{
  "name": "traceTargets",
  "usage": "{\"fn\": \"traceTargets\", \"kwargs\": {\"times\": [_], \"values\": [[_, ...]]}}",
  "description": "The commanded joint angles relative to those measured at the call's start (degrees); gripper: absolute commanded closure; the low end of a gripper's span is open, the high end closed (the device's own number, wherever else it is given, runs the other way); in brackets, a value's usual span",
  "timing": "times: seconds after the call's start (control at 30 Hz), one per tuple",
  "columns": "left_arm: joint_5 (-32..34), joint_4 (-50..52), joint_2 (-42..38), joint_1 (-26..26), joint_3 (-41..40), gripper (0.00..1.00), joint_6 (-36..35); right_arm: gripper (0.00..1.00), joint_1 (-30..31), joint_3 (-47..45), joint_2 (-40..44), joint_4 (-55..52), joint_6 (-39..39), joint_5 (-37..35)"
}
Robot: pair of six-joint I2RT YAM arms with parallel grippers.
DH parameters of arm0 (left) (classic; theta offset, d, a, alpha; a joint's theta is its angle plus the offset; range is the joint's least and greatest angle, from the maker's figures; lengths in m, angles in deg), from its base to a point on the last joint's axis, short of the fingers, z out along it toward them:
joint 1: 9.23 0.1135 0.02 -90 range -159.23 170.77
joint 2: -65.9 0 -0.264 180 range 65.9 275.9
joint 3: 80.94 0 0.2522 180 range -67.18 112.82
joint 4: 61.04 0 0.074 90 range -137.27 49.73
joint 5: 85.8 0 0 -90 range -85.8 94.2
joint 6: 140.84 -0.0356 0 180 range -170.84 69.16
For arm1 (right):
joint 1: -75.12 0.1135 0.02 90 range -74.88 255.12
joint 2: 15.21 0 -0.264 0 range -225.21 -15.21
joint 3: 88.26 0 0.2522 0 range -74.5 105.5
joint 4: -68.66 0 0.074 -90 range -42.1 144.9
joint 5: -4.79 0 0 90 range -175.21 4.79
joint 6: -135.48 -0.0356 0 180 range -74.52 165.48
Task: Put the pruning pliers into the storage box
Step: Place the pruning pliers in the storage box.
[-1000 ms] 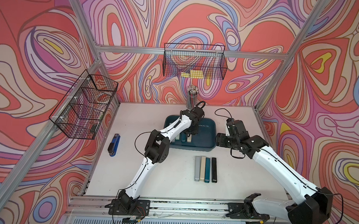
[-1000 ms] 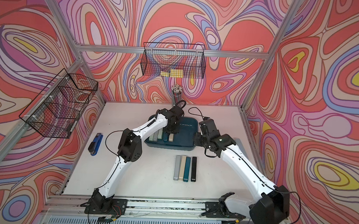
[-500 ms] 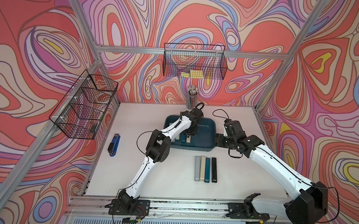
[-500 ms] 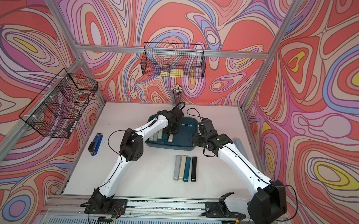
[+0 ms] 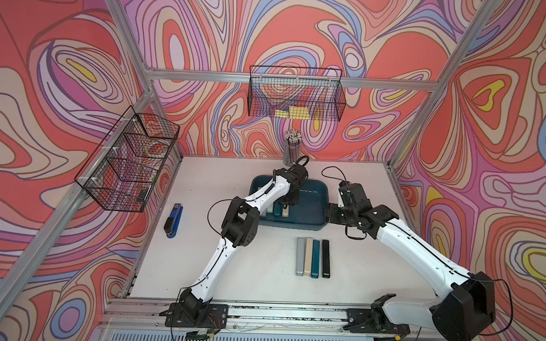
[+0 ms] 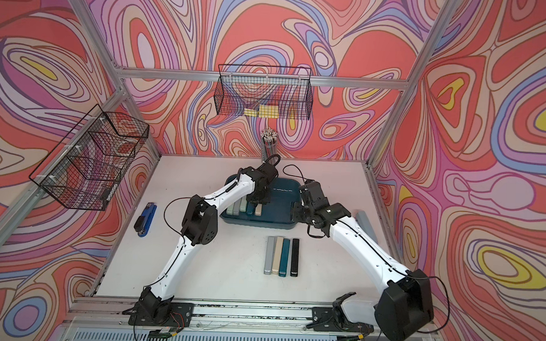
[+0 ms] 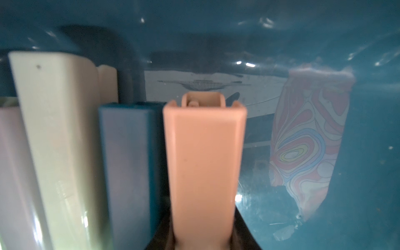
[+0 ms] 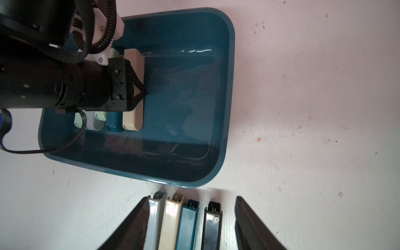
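Over the last second the right arm [image 5: 414,247] has only edged toward the shallow dark teal-blue plastic storage box [image 8: 230,86], and the left arm [image 5: 217,263] too has barely shifted. The left hand [image 8: 138,91] is clamped on a slim beige bar-shaped case [image 7: 203,162], held low inside the box just beside a dark teal case [image 8: 113,124] and the grey and pale green ones. The right hand [image 8: 193,196] is empty, its jaws partly spread, near the box's end. Four more cases [image 5: 312,258] lie in a row on the white tabletop [image 5: 245,271]. The placing looks nearly done. Next, the left hand needs to let go and lift straight clear without nudging the neighbouring cases.
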Motion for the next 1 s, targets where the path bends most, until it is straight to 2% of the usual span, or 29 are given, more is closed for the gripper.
{"fn": "traceTargets", "kwargs": {"times": [0.0, 0.1, 0.3, 0.67, 0.83, 0.97], "values": [[0.6, 0.7, 1.7, 0.3, 0.7, 0.71, 1.2, 0.35, 0.1, -0.4, -0.8, 0.7, -0.1, 0.4], [-0.6, 0.3, 1.4, 0.3, 0.8, 0.64, 1.5, 0.34, 0.1, -0.4, -0.7, 0.5, -0.4, 0.4], [-0.2, 0.4, -1.1, 0.1, -0.3, 0.6, 2.7, 0.33, 0.1, 0.3, 0.2, -0.6, -0.4, -0.6], [1.5, 0.7, -13.1, -1.2, -3.8, 0.57, 2.0, 0.33, 0.1, 3.0, 1.0, -2.6, 0.9, -2.6], [-0.1, 0.5, -22.5, -1.9, -10.0, 0.53, -0.2, 0.33, 0.1, 4.3, 0.7, -2.7, 2.0, -2.8], [2.1, 1.7, -30.9, -3.2, -18.9, 0.5, 0.2, 0.33, 0.1, 6.0, -0.3, -2.9, 2.7, -2.9]]}}
